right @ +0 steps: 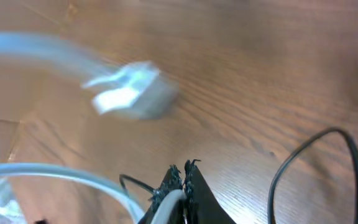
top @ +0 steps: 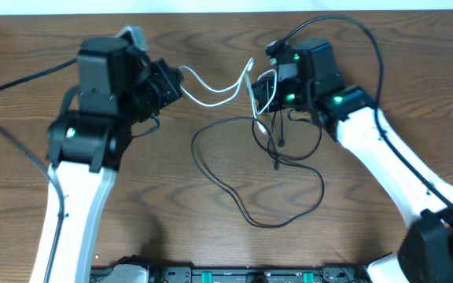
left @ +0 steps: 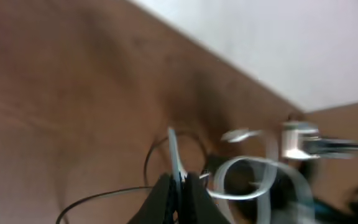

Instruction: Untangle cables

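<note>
Wood table (top: 163, 228), white cable (top: 211, 99) from left hand (top: 176, 83) to right hand (top: 266, 91)

Right claw (right: 183, 171) at bottom centre, fingertips pressed together on the white cable (right: 73, 173). From the grip, cable curving up and away leftward, off the frame edge. Above, blurred: white plug (right: 135, 93) at the end of a second pale strand running to the upper left. At right, arc of black cable (right: 280, 174) lying on the wood-grain tabletop (right: 260, 62).
</note>
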Controlling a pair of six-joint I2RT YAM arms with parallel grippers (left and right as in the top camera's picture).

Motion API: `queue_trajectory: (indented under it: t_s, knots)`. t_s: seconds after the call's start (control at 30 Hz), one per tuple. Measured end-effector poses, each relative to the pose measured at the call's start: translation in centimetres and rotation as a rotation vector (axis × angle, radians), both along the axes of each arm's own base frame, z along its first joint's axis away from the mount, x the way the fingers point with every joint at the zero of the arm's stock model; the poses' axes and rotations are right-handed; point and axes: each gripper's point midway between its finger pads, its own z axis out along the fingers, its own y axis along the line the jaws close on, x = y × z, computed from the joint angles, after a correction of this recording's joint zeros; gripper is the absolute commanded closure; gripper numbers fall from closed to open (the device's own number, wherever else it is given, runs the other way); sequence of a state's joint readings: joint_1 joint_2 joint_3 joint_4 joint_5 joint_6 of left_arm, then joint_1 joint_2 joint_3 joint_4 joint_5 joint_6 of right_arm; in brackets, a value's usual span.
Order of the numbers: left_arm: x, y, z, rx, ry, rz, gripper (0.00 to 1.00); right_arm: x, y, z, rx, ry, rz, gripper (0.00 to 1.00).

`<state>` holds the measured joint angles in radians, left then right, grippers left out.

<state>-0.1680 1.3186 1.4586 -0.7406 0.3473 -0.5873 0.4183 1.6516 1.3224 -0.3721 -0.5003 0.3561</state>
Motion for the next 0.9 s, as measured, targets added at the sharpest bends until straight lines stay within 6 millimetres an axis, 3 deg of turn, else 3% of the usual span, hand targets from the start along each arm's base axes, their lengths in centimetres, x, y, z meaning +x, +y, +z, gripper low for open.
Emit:
queue_trajectory:
  t_s: [0.13, 0.43, 0.57, 0.77, 0.9]
  knots:
    - [1.1, -1.9, -3.5, -0.01, 0.09, -0.121, 0.92, -0.7, 0.6, 1.8, 0.062, -0.013, 0.037, 0.99]
    - [2.1, -6.4, -11.2, -0.143, 0.289, -0.387, 0.92, -1.9, 2.0, 3.7, 0.193, 0.029, 0.122, 0.99]
    - [2.3, -8.2, -11.8, -0.231, 0.273, -0.509, 0.92, -1.9, 1.2, 3.5, 0.205, 0.07, 0.11, 0.99]
    - [2.5, -9.3, -9.9, -0.319, 0.173, -0.622, 0.88, -1.9, -1.0, 0.5, 0.102, 0.177, -0.004, 0.99]
    - [2.3, -9.5, -9.3, -0.344, 0.158, -0.648, 0.85, -1.5, -1.7, -0.2, 0.059, 0.176, -0.046, 0.99]
